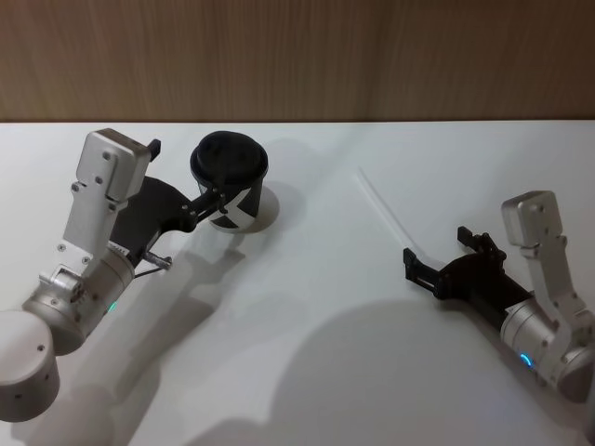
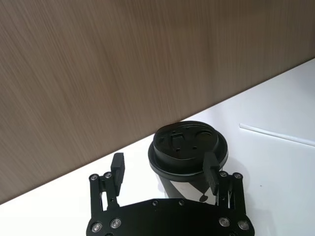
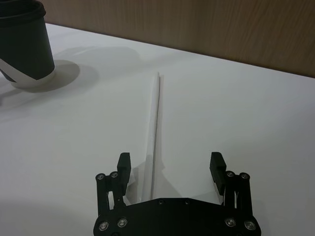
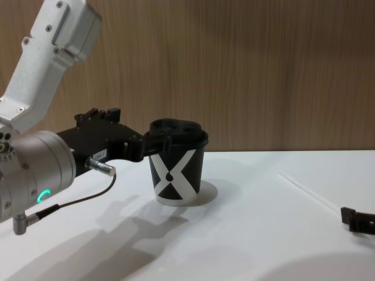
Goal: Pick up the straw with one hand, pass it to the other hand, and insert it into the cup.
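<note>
The right gripper (image 3: 170, 162) hangs low over the right side of the white table (image 1: 307, 353) with its jaws spread wide and nothing held between them. The near end of the straw (image 3: 155, 128) lies flat on the table inside that gap, closer to one finger than the other, and no finger touches it. From there the straw runs straight away from the gripper toward the far side of the table. In the head view it slants from the gripper's tips up and to the left, ending well short of the wooden wall (image 1: 297, 56). The cup (image 1: 232, 177) stands upright well to the left of the straw, near the table's far edge, with its black lid (image 2: 189, 145) on and its white X facing the robot. The left gripper (image 2: 164, 164) is at the cup, held level at about the height of the lid, and its jaws are also wide apart and grip nothing. In the left wrist view one of its fingers (image 2: 211, 172) crosses in front of the cup's rim, and whether it touches cannot be told. The other finger stands clear to the side, so the cup sits just beyond the tips and off-centre in the gap. The silver wrist behind this gripper shows a green light and a thin black cable (image 4: 76, 202) hanging under it.
</note>
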